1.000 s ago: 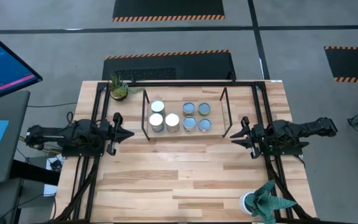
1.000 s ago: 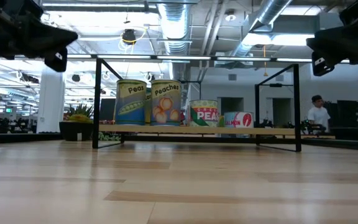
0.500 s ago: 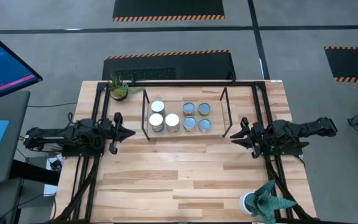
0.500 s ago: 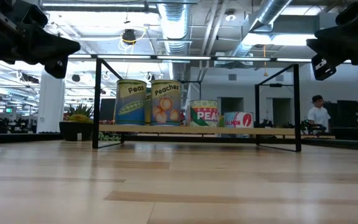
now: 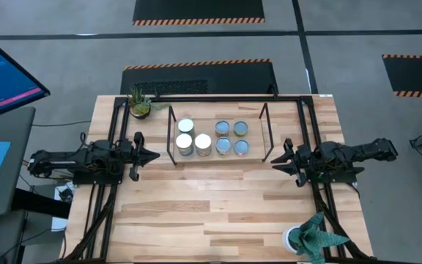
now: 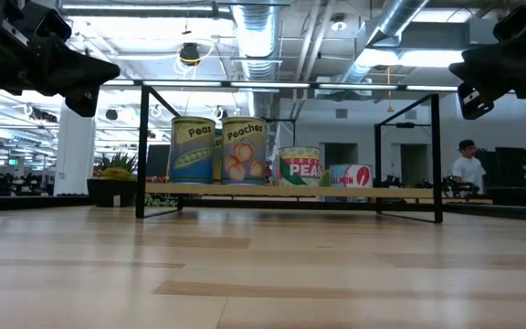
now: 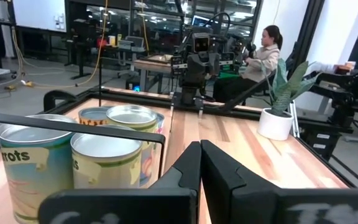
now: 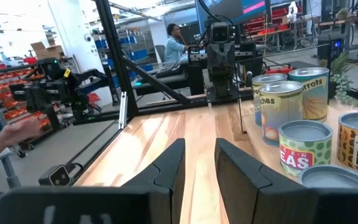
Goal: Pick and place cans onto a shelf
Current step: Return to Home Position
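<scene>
Well, cans [image 5: 203, 142] all on the shelf [image 5: 205, 119], so left gripper [image 5: 154, 155] hangs closed, right gripper [image 5: 275, 163] slightly parted, both empty

I see a light wood table [image 5: 218, 213] with a black metal frame [image 5: 218, 97] edging it. Near the middle, toward the far edge, a low shelf [image 5: 257, 132] of thin black rods with a wood board stands on the tabletop. Seven cans [image 5: 203, 142] stand upright on the board: three white-topped ones clustered on the left arm's side, and four silvery-blue-topped ones in a square beside them. A spiky potted plant [image 5: 139, 104] sits at the far left corner, and a leafy potted plant [image 5: 310, 236] at the near right corner.
</scene>
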Robot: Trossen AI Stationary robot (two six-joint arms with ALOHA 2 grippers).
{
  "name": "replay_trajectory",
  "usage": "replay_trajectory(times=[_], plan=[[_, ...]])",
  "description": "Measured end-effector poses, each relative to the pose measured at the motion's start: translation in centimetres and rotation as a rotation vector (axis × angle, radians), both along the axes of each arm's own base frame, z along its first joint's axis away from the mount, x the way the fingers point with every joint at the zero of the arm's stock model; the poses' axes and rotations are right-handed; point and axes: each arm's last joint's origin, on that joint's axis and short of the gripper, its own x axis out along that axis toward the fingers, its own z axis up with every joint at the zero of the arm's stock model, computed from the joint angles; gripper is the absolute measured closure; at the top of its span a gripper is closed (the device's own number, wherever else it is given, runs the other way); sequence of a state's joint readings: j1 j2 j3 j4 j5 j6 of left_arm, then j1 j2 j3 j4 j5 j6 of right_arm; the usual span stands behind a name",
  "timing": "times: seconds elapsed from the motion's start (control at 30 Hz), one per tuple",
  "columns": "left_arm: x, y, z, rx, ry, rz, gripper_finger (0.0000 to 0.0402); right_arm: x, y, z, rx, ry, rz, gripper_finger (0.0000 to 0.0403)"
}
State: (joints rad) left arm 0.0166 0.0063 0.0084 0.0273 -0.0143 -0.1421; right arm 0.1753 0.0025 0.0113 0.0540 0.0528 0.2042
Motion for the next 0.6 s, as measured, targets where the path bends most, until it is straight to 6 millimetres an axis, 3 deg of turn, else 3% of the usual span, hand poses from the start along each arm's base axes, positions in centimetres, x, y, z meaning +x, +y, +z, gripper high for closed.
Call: replay_trajectory(times=[0.6], plan=[[0.0, 0.0, -0.01, 0.0, 0.0, 0.0, 0.0401, 0.0, 0.0, -0.16, -0.006, 0.019, 0.001, 0.029]])
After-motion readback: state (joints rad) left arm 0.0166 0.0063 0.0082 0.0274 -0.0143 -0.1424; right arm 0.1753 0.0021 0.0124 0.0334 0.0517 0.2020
